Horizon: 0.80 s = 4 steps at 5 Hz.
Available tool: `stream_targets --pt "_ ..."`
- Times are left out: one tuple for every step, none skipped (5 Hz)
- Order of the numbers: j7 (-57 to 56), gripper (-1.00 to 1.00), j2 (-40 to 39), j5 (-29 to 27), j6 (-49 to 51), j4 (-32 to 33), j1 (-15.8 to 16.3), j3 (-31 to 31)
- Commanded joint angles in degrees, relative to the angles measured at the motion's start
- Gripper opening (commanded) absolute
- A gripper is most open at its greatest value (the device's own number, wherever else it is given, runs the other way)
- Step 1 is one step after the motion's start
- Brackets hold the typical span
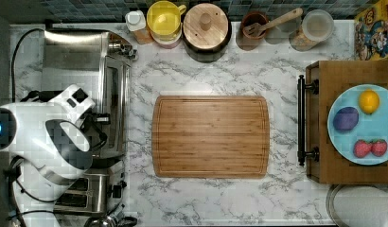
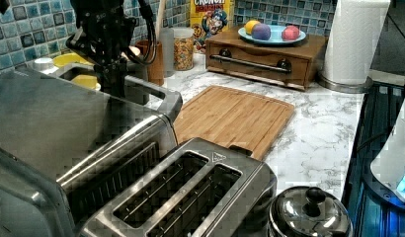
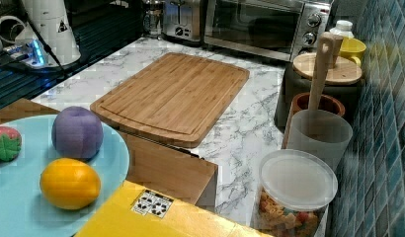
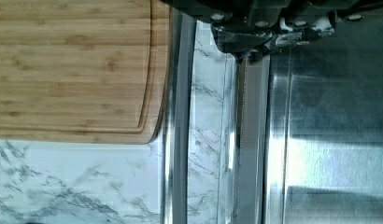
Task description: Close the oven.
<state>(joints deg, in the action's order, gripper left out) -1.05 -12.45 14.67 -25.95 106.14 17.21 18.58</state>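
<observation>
Bare marble countertop surrounds the bamboo cutting board; the steel toaster oven looks shut, gripper finger spread unclear.

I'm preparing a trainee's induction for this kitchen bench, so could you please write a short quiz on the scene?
1. True or false: the cutting board touches the oven.
2. What sits on the wooden drawer box? A the blue plate; B the toaster; C the cutting board.
3. Fill in: in the left view, the tool is just above the ___'s top front edge.

Key: 1 false, marble counter shows between them; 2 A; 3 oven.
</observation>
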Motion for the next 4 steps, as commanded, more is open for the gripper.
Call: stream_targets --pt "-2.82 -1.0 9.18 -7.05 -7.94 -2.96 -0.27 -1.73" --pt "-2.14 -1.0 12.61 -8.37 -8.27 -0.72 -0.3 0.0" --pt "-2.14 -1.0 12.61 -8.37 -8.27 -0.72 -0.31 0.0" --pt "-2.14 -1.0 12.61 -8.37 -8.27 -0.73 -0.45 0.16"
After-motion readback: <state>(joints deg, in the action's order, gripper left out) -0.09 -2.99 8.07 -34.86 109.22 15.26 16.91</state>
